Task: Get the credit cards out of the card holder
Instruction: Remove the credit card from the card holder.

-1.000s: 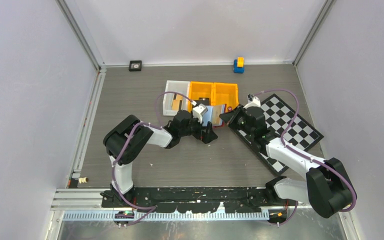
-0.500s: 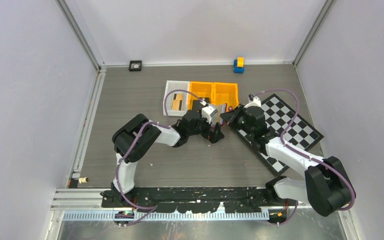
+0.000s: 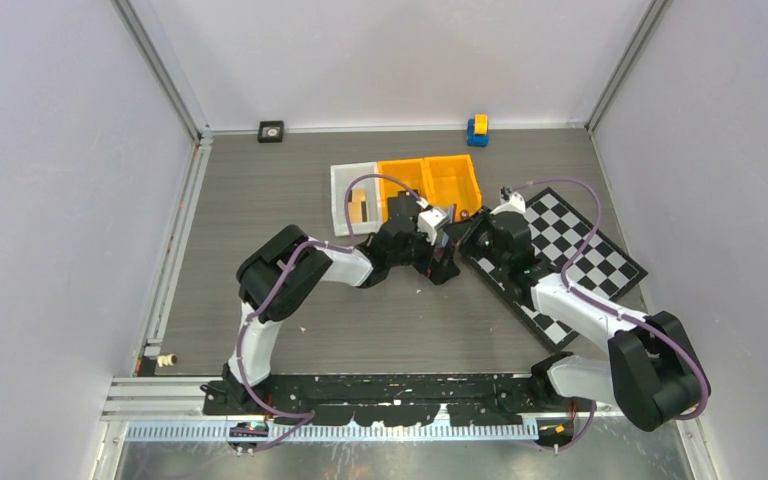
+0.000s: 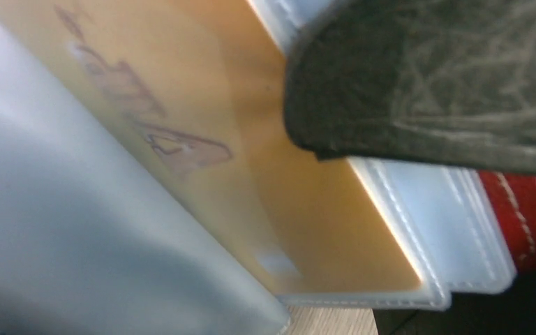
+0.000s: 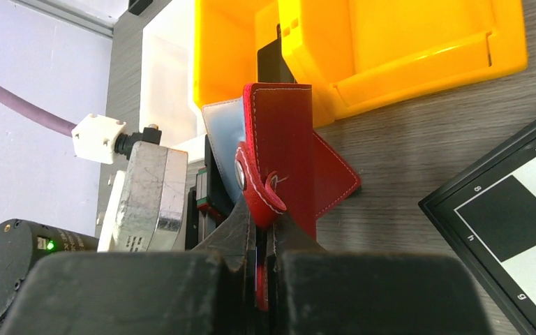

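You're in a robot lab cell here: bare white walls point(image 3: 50, 200), aluminium framing point(image 3: 160, 65), grey table point(image 3: 260, 180), chequered board point(image 3: 590, 245).

Blocked behind by orange bins point(image 3: 450, 178), right by chequered board point(image 3: 585, 245), centre by card holder point(image 5: 283, 146); passable leftward over tabletop point(image 3: 260, 190).

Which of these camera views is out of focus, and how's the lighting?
Left wrist: too close, so the credit card and clear sleeves are smeared and soft. Right wrist: the card holder is crisp, the near fingers dark and blurry. Top external: sharp and evenly lit.
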Available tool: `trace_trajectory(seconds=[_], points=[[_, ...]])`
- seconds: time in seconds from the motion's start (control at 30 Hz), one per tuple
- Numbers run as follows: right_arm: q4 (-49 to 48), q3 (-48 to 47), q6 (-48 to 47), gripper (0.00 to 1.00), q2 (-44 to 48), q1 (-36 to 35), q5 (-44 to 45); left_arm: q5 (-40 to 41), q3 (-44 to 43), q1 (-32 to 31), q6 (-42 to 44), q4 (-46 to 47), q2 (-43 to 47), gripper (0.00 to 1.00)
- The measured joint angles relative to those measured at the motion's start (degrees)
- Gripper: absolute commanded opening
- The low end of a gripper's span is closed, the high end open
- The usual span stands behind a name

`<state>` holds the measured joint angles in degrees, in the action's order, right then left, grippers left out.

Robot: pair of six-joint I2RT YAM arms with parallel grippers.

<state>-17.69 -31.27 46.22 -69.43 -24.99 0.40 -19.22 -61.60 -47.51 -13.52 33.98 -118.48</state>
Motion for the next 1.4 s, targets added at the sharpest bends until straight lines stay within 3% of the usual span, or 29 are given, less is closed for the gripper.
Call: trace_trajectory(seconds=[0.13,0.33,0.7,1.17,1.4], points=[[0.2,0.0,0.0,0.0,-0.1,-0.2,-0.6,1.9,5.3,-0.3,0.0,0.6,4.0,1.0],[-0.4,0.0,0.1,0.0,-0.2,-0.7,-1.7,6.3,15.9,-0.8,-2.5,-4.8,22.5,1.0],[1.6,0.0,0.2,0.0,0.5,-0.8,-2.1,10.8,17.4,-0.5,-7.5,-15.5,52.2,1.0],[1.7,0.0,0.2,0.0,0.5,-0.8,-2.8,11.5,18.7,0.8,-8.8,-25.7,49.7,1.0],[1.7,0.0,0.2,0.01,0.6,-0.8,-2.9,2.3,18.8,11.8,-18.8,-22.3,44.7,1.0]])
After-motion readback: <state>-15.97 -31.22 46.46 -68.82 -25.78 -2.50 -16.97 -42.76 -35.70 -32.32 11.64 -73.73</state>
